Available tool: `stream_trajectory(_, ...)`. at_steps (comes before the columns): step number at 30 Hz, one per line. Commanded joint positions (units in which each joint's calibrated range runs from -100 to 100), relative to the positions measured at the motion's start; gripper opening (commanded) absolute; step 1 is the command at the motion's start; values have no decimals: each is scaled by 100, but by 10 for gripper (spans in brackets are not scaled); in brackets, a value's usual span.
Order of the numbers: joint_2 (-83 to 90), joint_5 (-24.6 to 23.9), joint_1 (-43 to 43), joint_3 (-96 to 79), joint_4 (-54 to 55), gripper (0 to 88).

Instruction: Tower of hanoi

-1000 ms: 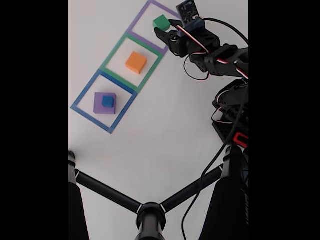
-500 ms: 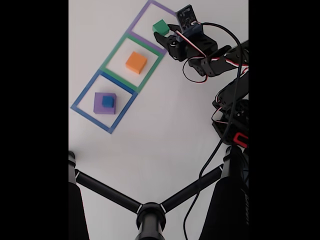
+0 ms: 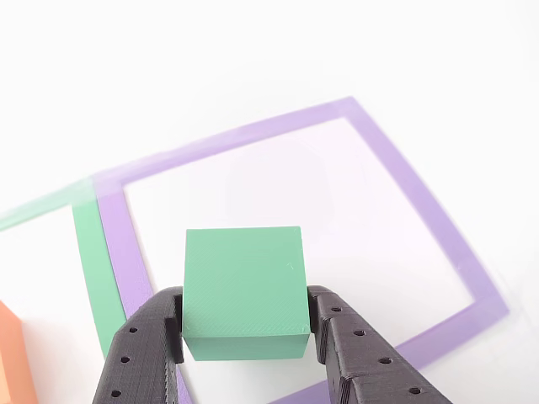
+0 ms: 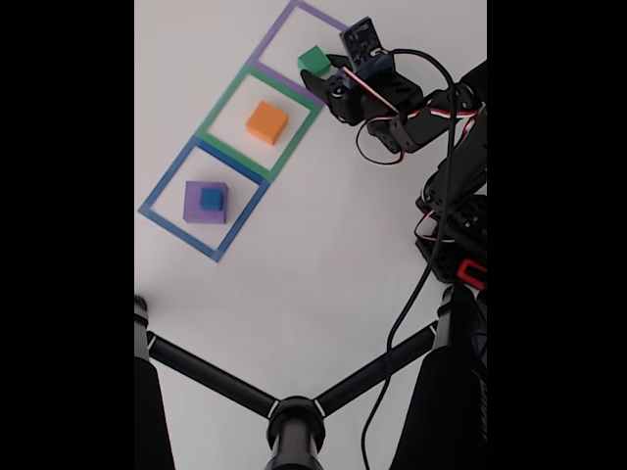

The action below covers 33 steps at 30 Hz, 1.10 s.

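My gripper [image 3: 244, 301] is shut on the green block [image 3: 244, 286], with a black finger [image 3: 139, 353] pressed against each side. In the fixed view the green block [image 4: 313, 60] sits in the gripper [image 4: 322, 70] inside the purple outline [image 4: 294, 12]. Inside the green outline [image 4: 220, 108] lies the orange block [image 4: 266, 122]; its corner [image 3: 10, 353] shows at the other view's left edge. The blue cube [image 4: 212, 199] rests on the purple slab [image 4: 193, 212] inside the blue outline [image 4: 162, 191].
The arm's body and loose cables [image 4: 456, 215] take up the right side of the white table. A black tripod [image 4: 294, 421] spreads its legs across the bottom of the fixed view. The purple outline [image 3: 404, 185] and green outline [image 3: 88, 252] lie flat under the held block.
The gripper has carried the green block from the middle of the purple outline downward in the fixed view, toward the green outline. The other blocks have not moved.
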<state>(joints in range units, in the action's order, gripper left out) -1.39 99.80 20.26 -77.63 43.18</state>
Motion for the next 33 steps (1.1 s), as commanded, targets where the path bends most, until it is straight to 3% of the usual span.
stream_trajectory(1,-50,20,-13,254,192,72)
stream_trajectory(17,-349,20,141,391,225,82)
stream_trajectory(21,-390,20,150,391,225,153)
stream_trajectory(33,-357,20,160,472,225,230)
